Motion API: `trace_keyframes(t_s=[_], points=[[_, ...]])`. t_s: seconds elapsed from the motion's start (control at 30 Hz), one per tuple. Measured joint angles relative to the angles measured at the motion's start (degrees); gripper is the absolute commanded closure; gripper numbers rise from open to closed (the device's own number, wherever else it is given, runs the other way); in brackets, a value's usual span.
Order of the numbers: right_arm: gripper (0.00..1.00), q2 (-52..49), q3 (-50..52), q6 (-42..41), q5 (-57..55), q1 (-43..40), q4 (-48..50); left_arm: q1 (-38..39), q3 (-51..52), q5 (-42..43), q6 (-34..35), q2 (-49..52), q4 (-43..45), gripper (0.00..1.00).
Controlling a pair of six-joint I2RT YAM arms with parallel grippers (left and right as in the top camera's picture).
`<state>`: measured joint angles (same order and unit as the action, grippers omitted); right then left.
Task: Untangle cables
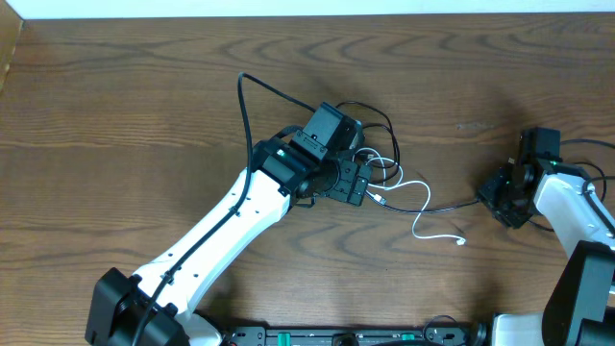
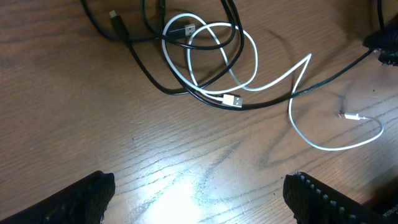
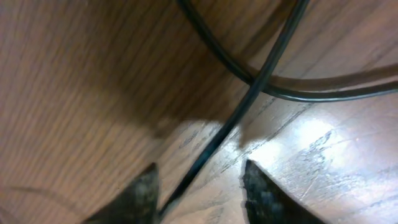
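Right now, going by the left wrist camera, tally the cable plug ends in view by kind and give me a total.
Wide silvery plugs: 2
Small slim plugs: 2
Total: 4 plug ends in view. Any ends past the frame edge are not counted.

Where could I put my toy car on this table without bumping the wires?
Bare wood: the table left of the left arm, and the strip along the far edge. A smaller patch lies in front of the white cable, between both arms. Crowded: the middle, where the cables loop by the left gripper and a black cable runs to the right gripper.
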<state>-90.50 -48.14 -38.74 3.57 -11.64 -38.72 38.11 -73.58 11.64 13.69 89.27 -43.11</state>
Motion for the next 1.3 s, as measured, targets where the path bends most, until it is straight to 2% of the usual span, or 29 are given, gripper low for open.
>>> trace_keyframes(t_s=[0.17,0.2,0.73,0.9,1.03,1.17,1.3], points=[[0.94,0.0,0.0,-0.42,0.07,0.0,0.04,0.0,0.0,0.0,0.02,0.0,0.0,0.08],[0.96,0.0,0.0,-0.5,0.24,0.0,0.04,0.0,0.0,0.0,0.02,0.0,0.0,0.08],[0.99,0.0,0.0,-0.74,2.32,0.0,0.24,0.0,0.0,0.0,0.02,0.0,0.0,0.08],[0.99,0.0,0.04,-0.68,3.67,0.0,3.48,0.0,0.0,0.02,0.92,0.0,0.0,0.08],[0.99,0.0,0.31,2.56,10.21,-0.04,11.76,0.0,0.0,0.0,1.31,0.0,0.0,0.08],[0.99,0.02,-0.35,6.84,25.59,-0.83,23.12,0.0,0.0,0.02,1.33,0.0,0.0,0.08],[0.99,0.24,-4.17,7.06,38.12,-2.84,30.05,0.0,0.0,0.0,1.33,0.0,0.0,0.08]])
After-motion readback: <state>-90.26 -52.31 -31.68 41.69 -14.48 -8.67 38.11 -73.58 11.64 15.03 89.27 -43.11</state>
